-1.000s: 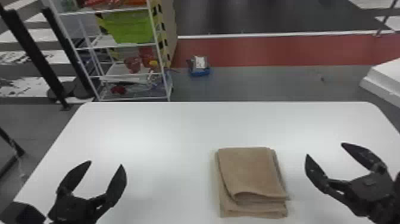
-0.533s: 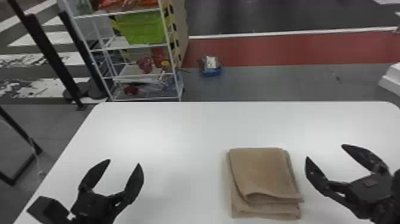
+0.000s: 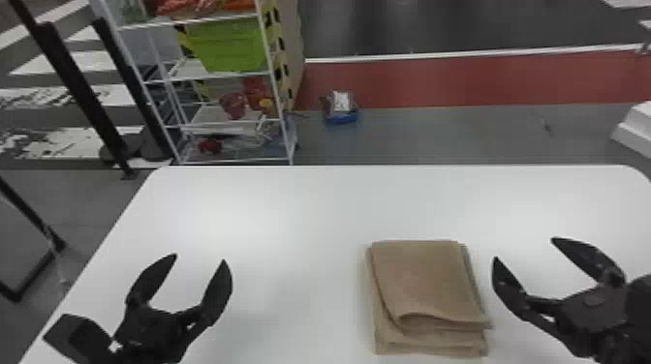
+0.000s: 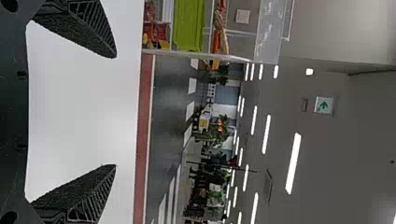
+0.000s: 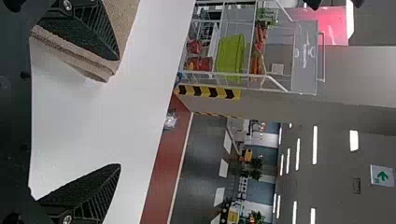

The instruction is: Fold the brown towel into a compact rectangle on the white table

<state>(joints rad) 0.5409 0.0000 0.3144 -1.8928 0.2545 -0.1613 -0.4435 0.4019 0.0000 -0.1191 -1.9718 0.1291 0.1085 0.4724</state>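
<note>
The brown towel (image 3: 426, 285) lies folded in layers as a compact, roughly rectangular stack, right of centre on the white table (image 3: 300, 213); its near edge shows a loose, curved fold. My left gripper (image 3: 199, 257) stands open over the table's left part, well apart from the towel. Just right of the towel is my right gripper (image 3: 524, 249), open with nothing between its fingers. In the left wrist view, the left gripper (image 4: 115, 111) has bare table between its fingers. In the right wrist view, the towel's edge (image 5: 74, 58) shows behind one finger of the right gripper (image 5: 119, 112).
Behind the table at the left stands a white wire shelf (image 3: 218, 75) with a green bin (image 3: 227, 46). A small blue object (image 3: 341, 116) lies on the floor beyond the table, and black posts (image 3: 72, 82) rise at the far left.
The head view has turned somewhat to the left, so the table, towel and shelf sit farther right in it. Both grippers stay open; the towel keeps its folded shape.
</note>
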